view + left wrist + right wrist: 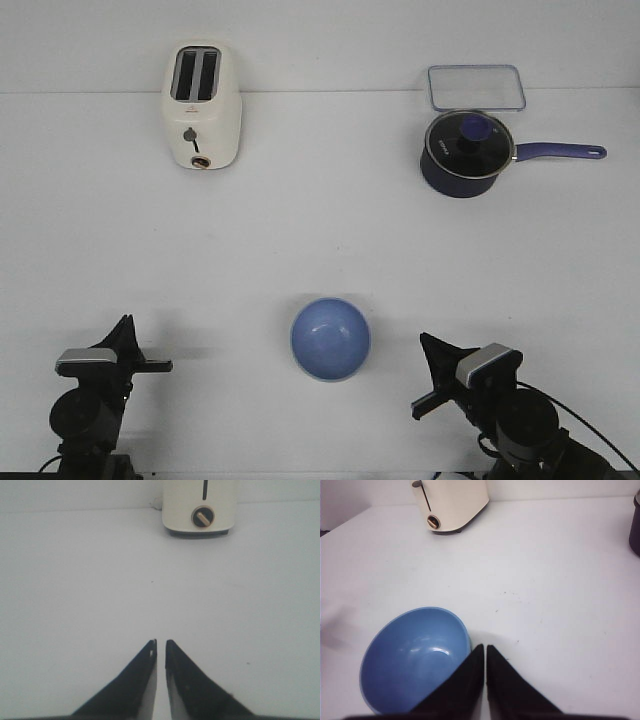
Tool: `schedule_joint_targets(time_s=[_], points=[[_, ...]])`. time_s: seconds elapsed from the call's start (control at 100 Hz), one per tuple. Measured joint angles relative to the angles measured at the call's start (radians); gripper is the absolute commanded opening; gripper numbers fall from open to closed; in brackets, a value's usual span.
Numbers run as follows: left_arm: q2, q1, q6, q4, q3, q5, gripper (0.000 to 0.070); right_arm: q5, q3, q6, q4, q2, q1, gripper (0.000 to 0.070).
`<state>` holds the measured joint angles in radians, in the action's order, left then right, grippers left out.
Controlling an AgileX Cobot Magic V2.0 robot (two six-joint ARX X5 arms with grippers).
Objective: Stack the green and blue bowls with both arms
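The periwinkle blue bowl [330,340] sits upright on the white table, near the front middle. In the right wrist view the blue bowl [415,660] is close beside my fingers, and no green bowl can be seen. My right gripper [425,340] [485,646] is shut and empty, just right of the bowl and apart from it. My left gripper [126,322] [161,641] is shut and empty at the front left, over bare table, well left of the bowl.
A cream toaster [201,105] [200,510] [452,505] stands at the back left. A dark navy saucepan [465,155] with lid and long handle is at the back right, with a clear rectangular container [477,87] behind it.
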<state>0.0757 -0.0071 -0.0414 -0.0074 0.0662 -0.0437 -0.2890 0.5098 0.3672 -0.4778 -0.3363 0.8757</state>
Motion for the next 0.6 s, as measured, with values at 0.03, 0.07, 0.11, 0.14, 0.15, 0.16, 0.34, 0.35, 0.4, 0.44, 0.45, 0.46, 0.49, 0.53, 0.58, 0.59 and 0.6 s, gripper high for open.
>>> schedule_joint_targets(time_s=[0.03,0.07,0.11,0.14,0.15,0.16,0.34,0.35,0.4,0.44,0.45,0.46,0.49,0.53,0.58,0.59,0.6], points=[[-0.008,0.005,-0.002,0.0,-0.008,0.008,0.0015,0.0,0.0,0.0,0.0,0.0,0.0,0.0009],[-0.022,0.01,-0.002,0.001,-0.019,0.016,0.0015,0.0,0.0,0.0,0.0,0.0,0.0,0.0009],[-0.039,0.014,-0.002,0.002,-0.03,0.02,0.0015,0.0,0.0,0.0,0.0,0.0,0.0,0.0009],[-0.054,0.017,-0.002,-0.008,-0.032,0.024,0.0015,0.0,0.0,0.0,0.0,0.0,0.0,0.0009],[-0.059,0.018,-0.002,-0.007,-0.032,0.024,0.0015,0.0,0.0,0.0,0.0,0.0,0.0,0.0009],[-0.064,0.018,-0.002,-0.007,-0.032,0.024,0.0015,0.0,0.0,0.0,0.0,0.0,0.0,0.0009],[-0.071,0.021,-0.002,-0.002,-0.032,0.028,0.0015,0.0,0.0,0.0,0.0,0.0,0.0,0.0009],[-0.071,0.021,-0.002,-0.002,-0.032,0.028,0.0015,0.0,0.0,0.0,0.0,0.0,0.0,0.0009],[-0.071,0.021,-0.002,-0.001,-0.032,0.028,0.0015,0.0,0.0,0.0,0.001,0.0,0.0,0.0009],[-0.071,0.021,-0.002,-0.001,-0.032,0.028,0.0015,0.0,0.0,0.0,0.0,0.0,0.0,0.0009],[-0.071,0.021,-0.002,-0.001,-0.032,0.028,0.0015,0.0,0.0,0.0,0.0,0.0,0.0,0.0009],[-0.071,0.021,-0.002,-0.001,-0.032,0.028,0.0015,0.0,0.0,0.0,0.0,0.0,0.0,0.0009],[-0.071,0.021,-0.002,-0.001,-0.032,0.028,0.0015,0.0,0.0,0.0,0.0,0.0,0.0,0.0009],[-0.071,0.021,-0.002,-0.001,-0.032,0.028,0.0015,0.0,0.0,0.0,0.0,0.0,0.0,0.0009],[-0.071,0.021,-0.002,-0.001,-0.032,0.028,0.0015,0.0,0.0,0.0,0.0,0.0,0.0,0.0009],[-0.071,0.021,-0.002,-0.001,-0.032,0.028,0.0015,0.0,0.0,0.0,0.0,0.0,0.0,0.0009],[-0.071,0.021,-0.002,-0.001,-0.032,0.028,0.0015,0.0,0.0,0.0,0.0,0.0,0.0,0.0009]])
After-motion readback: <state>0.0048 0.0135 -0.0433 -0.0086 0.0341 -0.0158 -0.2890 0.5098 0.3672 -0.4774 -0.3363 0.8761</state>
